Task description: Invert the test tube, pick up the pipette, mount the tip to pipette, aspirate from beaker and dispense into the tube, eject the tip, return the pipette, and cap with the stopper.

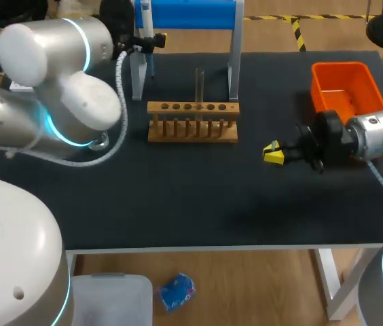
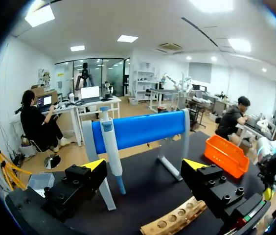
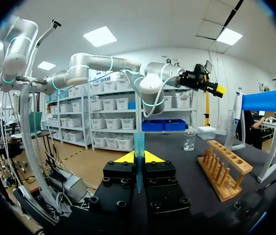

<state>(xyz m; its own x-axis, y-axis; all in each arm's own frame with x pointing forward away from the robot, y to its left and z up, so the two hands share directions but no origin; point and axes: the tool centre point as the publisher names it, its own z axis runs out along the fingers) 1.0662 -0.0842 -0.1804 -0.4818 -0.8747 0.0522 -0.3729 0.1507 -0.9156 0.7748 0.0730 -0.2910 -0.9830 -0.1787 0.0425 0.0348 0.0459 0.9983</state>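
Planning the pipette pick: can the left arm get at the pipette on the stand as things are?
Probably yes: the left gripper is open, the pipette hangs just ahead of it on the blue stand, and nothing shows between them.

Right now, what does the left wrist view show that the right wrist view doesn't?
Only left wrist: the orange bin, beyond the open left gripper. Only right wrist: the blue pipette tip held in the shut right gripper, and the beaker on the table ahead of it. Both: the wooden rack, the blue stand and the pipette hanging on it.
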